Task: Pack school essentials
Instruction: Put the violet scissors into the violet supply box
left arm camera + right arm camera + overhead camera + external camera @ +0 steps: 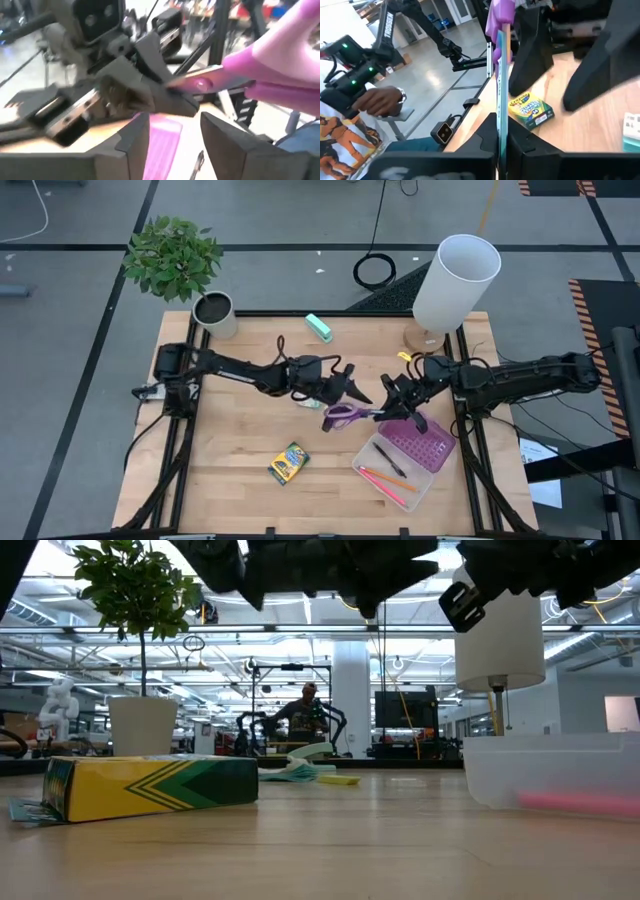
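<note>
**Workshop hall around a wooden bench**

A pale wooden bench [240,470] stands on grey floor [80,300] marked with dark lines; beyond, a bright hall with ceiling lights [300,615], a white pillar [352,695] and a seated person [305,710].

Contents: one pair of scissors [348,415], one crayon box [288,463], one pen [389,460], two pencils [385,482], one teal block [318,328].

- The surface [240,460] is light wood planks, smooth with a matt finish.
- The scissors [347,416] have purple plastic handles, a little glossy, and blades of bare shiny metal [502,75].
- The crayon box [288,463] is printed cardboard with a light sheen.
- The container [432,463] is clear plastic.
- The fingers [227,142] look like dark matt plastic.
</note>
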`<action>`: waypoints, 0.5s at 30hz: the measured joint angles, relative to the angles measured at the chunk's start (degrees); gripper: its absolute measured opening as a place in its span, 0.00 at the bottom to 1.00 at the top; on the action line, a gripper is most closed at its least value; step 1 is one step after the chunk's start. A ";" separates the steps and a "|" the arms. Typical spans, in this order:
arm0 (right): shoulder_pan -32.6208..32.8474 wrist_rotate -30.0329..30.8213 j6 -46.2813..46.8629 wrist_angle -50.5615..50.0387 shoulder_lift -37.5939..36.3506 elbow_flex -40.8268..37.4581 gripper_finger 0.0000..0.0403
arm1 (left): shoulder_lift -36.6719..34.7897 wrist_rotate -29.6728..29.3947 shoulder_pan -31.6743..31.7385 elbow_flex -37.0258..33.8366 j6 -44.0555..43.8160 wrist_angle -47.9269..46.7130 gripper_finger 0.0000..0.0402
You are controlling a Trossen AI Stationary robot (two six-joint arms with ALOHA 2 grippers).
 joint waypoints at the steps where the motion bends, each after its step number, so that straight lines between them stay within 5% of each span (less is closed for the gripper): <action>1: 0.04 0.19 0.06 -0.92 -0.73 0.00 0.00 | -1.09 -0.75 -0.04 0.00 0.58 -2.35 0.47; 15: 4.25 3.39 2.04 -9.77 -8.64 0.00 0.00 | -11.43 -22.27 -4.47 0.00 5.12 -29.71 0.49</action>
